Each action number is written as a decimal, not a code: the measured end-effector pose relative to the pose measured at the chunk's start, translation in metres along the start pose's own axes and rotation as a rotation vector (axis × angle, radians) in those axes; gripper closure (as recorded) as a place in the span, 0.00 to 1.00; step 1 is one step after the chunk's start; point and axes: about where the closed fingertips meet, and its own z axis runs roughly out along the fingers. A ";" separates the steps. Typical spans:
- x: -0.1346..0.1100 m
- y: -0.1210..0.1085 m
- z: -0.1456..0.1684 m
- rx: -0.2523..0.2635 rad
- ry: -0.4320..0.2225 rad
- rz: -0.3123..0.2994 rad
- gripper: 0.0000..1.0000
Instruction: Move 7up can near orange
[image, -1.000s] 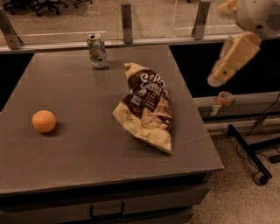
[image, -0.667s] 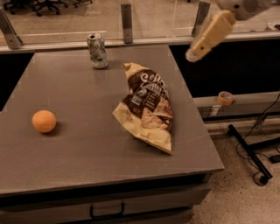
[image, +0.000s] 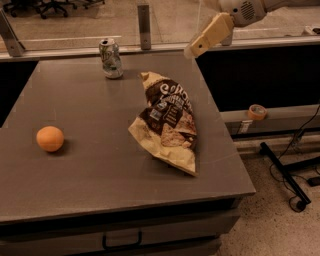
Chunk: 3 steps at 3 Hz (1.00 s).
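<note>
Gripper (image: 194, 49) is hovering over the far right corner, fully open, likely lining up on the 7up can (image: 110, 58) at the far edge, well apart from the left-edge orange (image: 50, 138).

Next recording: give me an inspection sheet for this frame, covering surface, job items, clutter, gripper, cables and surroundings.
Surface: grey table, flat top, drawer handle in front.
Job's things: 7up can upright near the far edge; orange near the left edge, well apart from the can.
Clutter: chip bag lying right of centre.
Grippers: gripper in the air over the far right corner, right of the can, touching nothing.
Cables: black cable trailing to the floor at right.
Surroundings: tape roll on the ledge beside the table; office chairs beyond the glass.
</note>
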 end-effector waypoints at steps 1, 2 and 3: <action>0.001 0.000 0.006 0.008 0.017 0.010 0.00; 0.012 0.001 0.039 0.021 0.013 0.077 0.00; 0.025 -0.009 0.095 0.043 -0.019 0.184 0.00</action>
